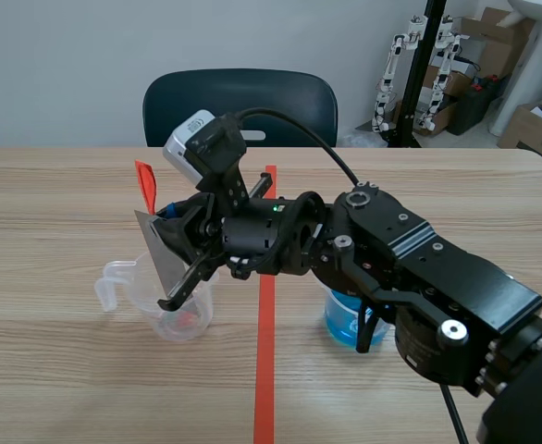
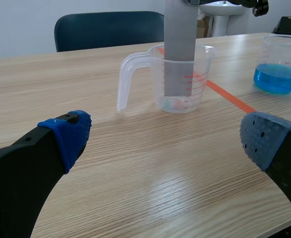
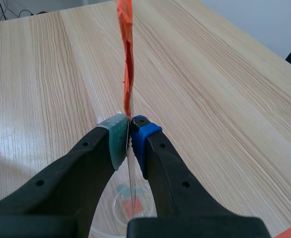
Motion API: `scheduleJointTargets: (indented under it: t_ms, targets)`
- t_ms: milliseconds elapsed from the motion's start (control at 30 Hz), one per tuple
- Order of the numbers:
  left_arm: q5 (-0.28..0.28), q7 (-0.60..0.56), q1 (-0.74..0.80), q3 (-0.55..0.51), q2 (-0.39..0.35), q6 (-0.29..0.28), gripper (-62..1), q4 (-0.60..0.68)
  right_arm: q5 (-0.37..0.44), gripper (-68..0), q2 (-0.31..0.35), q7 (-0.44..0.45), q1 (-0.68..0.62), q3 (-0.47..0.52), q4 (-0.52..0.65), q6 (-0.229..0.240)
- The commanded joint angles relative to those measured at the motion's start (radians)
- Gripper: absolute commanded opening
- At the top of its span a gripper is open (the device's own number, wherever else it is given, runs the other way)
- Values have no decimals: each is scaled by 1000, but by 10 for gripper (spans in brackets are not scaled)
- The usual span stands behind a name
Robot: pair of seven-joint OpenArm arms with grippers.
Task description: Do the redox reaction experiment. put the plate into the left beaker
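The right gripper (image 3: 129,134) is pinched tight on the top of the thin grey plate (image 2: 179,39), whose bottom end dips inside the clear left beaker (image 2: 202,74) standing well in from the table (image 2: 135,173)'s far edge, while the left gripper (image 2: 165,139) hangs wide open with nothing in it

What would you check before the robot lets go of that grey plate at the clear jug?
1. Grip: right gripper is shut on the plate, one pad on each face: ok.
2. Aim: the plate's lower end is inside the left beaker: ok.
3. Depth: plate resting on the beaker's bottom: cannot tell.
4. Stability: the left beaker stands upright on the table: ok.
5. Clearance: left gripper is open and apart from the beaker: ok.
6. Neighbour: the beaker of blue liquid stands apart from the plate: ok.
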Motion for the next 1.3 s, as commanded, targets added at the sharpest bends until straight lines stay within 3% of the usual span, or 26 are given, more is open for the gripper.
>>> scheduleJointTargets:
  t_ms: [0, 1267]
  targets:
    - [-5, -14, 10, -3, -9, 0, 14, 13, 0, -669, -2, 23, 8, 3, 10, 2]
    - [-4, -14, 10, -3, -9, 0, 14, 13, -26, -669, -2, 18, 0, 3, 10, -1]
